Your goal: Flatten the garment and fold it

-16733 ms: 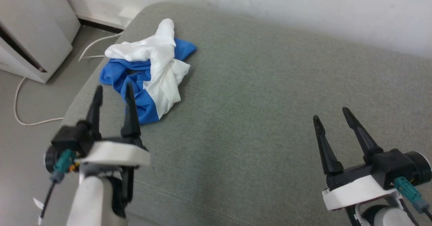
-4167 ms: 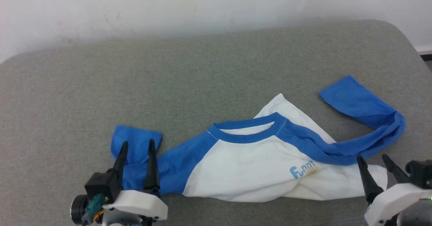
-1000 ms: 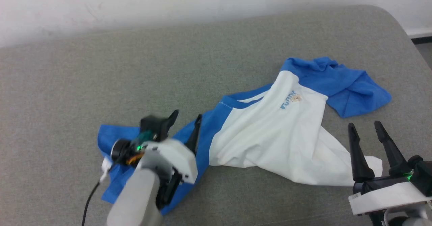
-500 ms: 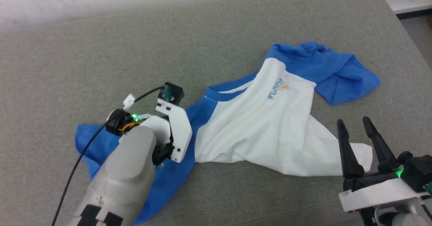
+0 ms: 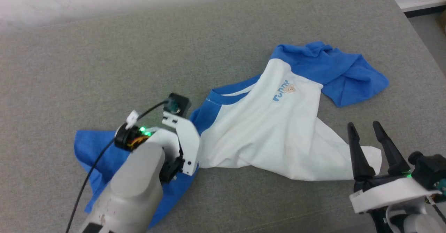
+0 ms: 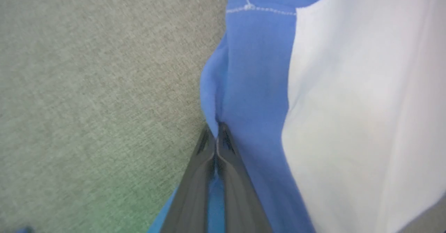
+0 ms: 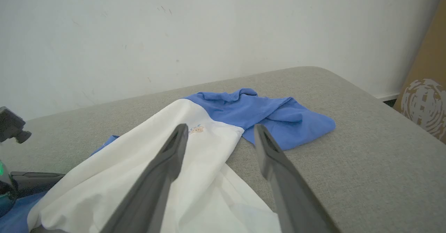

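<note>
Both jaws of the left gripper (image 6: 216, 130) clench a blue shoulder fold of the crumpled white-and-blue cotton raglan shirt (image 5: 264, 128), centred on a grey fabric cushion (image 5: 139, 59); the right gripper (image 5: 363, 125), at four o'clock, gapes empty. Flattening is in hand; a spreading pull seems next.

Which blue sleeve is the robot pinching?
The left sleeve: the left gripper has its jaws shut on it. The crumpled right sleeve lies free.

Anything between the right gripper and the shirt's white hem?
Nothing visible. The right gripper is open, its fingers pointing over the white hem of the shirt with no object between them. The left gripper is shut on blue fabric near the collar, off to the left on the grey cushion.
</note>
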Available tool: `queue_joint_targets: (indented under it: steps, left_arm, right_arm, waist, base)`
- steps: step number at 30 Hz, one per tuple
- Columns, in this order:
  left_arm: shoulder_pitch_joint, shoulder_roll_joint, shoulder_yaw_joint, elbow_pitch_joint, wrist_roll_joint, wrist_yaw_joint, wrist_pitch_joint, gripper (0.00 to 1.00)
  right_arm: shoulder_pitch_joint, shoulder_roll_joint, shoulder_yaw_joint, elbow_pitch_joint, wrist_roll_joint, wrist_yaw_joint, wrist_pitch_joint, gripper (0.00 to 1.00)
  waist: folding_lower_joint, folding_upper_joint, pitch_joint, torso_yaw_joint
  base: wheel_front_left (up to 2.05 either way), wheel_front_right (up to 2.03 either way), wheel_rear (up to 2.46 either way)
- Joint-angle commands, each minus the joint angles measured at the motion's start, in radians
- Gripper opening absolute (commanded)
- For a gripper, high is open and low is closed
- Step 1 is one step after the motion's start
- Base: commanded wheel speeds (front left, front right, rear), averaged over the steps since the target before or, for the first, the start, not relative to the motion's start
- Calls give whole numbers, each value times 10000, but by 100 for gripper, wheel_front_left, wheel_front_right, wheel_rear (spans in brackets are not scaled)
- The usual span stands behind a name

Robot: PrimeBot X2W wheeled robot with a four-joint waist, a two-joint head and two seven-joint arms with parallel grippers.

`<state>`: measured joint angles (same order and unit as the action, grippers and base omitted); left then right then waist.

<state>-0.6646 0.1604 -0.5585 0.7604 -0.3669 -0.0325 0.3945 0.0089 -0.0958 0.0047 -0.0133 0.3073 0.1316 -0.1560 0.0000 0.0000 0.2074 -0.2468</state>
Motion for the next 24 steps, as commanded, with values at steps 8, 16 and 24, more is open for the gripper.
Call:
queue_joint_targets:
  steps: [8,16,24]
  left_arm:
    - [1095,305,908,-1357,-238,1238,-2658,0]
    - [933,222,841,-3207,-83,1514,-3084,0]
    - [629,-48,505,-4909,257,1771,-3243,0]
  right_arm:
    - [-2159,-929,-131,1820,1056,-9,846,100]
    - [-6138,-2401,1167,4862,2638,-9,2872,100]
    - [-9323,-3588,3196,6502,3565,-9,5749,100]
  waist:
    - [0,0,52,486]
    - [0,0,1180,1210]
    - [0,0,2484,2047]
  base:
    - [0,0,0]
    - [0,0,0]
    - [0,0,0]
